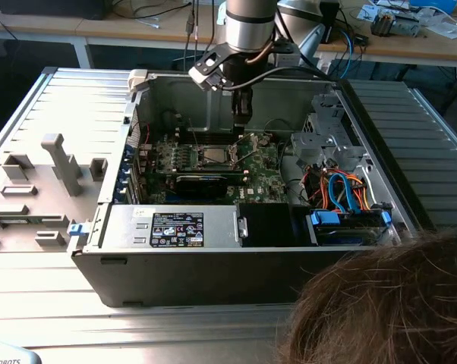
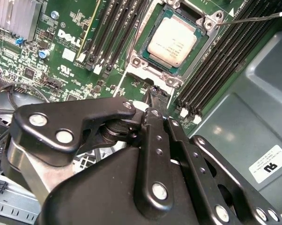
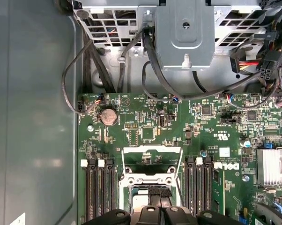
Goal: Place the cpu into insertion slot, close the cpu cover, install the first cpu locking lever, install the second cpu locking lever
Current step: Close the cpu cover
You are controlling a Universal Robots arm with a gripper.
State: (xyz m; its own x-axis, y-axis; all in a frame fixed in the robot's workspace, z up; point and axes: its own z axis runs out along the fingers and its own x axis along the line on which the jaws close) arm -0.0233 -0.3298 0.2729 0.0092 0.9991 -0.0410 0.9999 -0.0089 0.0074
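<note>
Exterior view — ribbed table (image 1: 58, 102), wooden bench (image 1: 122, 32), pincer (image 1: 242, 117)

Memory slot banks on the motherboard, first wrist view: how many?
2. One bank lies on one side of the insertion slot, the other bank on the opposite side. Both run off the picture's edge, so their far ends are hidden.

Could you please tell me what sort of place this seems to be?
Probably a robotics lab or workshop: an open computer case sits on a metal table, a robot arm reaches inside, and cluttered benches stand behind.
</note>
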